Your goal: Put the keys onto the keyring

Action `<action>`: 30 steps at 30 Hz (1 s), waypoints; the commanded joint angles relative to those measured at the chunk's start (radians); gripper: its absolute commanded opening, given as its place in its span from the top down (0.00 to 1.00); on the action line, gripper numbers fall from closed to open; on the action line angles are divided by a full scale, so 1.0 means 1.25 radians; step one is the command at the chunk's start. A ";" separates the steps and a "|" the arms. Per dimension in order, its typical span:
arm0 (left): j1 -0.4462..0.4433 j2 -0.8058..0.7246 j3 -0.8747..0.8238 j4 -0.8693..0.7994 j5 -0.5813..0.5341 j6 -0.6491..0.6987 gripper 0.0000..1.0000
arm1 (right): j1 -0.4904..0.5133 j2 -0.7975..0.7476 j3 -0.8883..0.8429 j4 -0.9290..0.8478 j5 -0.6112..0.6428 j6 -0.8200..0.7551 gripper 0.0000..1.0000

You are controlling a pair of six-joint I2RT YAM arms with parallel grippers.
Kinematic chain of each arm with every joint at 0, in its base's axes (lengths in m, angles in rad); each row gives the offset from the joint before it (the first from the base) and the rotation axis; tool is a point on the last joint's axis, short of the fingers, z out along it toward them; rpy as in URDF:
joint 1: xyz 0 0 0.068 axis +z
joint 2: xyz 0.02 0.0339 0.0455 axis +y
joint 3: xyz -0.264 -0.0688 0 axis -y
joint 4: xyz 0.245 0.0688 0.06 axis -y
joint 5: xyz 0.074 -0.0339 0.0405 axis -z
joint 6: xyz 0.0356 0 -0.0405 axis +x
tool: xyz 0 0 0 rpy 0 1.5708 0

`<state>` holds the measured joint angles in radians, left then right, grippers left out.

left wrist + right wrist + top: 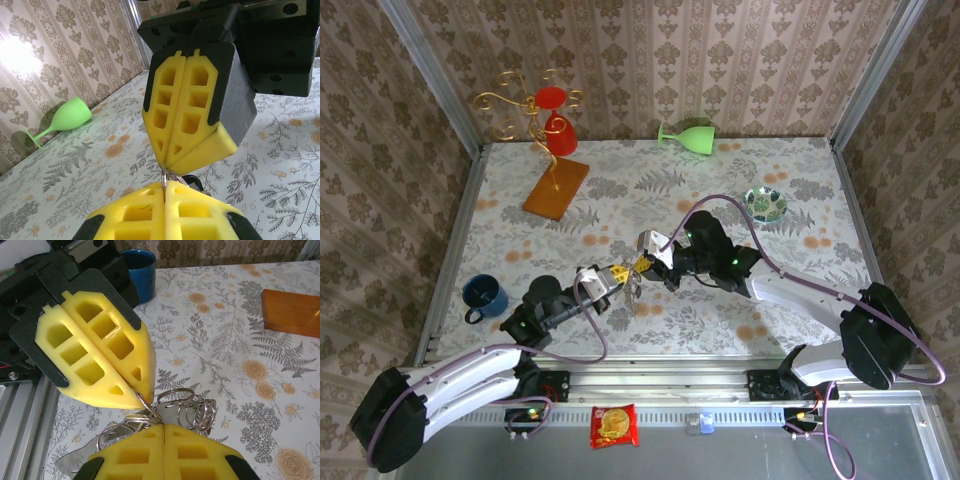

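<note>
Pinching the keyring (192, 410) with our left tool (142, 395) and right tool (164, 429) both squeezed tight on its wire, we should pull slowly so it does not slip

Bright, even light with soft shadows; glare blooms on the wall (17, 54)

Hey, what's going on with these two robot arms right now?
The two arms meet over the middle of the table. The left gripper and right gripper are both shut, tip to tip, each apparently pinching the keyring, a bunch of thin metal loops, between them.
</note>
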<state>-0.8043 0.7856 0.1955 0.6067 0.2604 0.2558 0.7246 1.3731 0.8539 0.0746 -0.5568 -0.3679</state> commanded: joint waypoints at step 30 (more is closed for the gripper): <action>-0.003 0.001 -0.009 0.079 0.020 -0.027 1.00 | -0.028 0.010 0.026 0.055 -0.150 -0.077 0.72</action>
<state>-0.8047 0.7864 0.1902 0.6380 0.2653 0.2455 0.6788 1.3746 0.8482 0.1322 -0.7147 -0.4076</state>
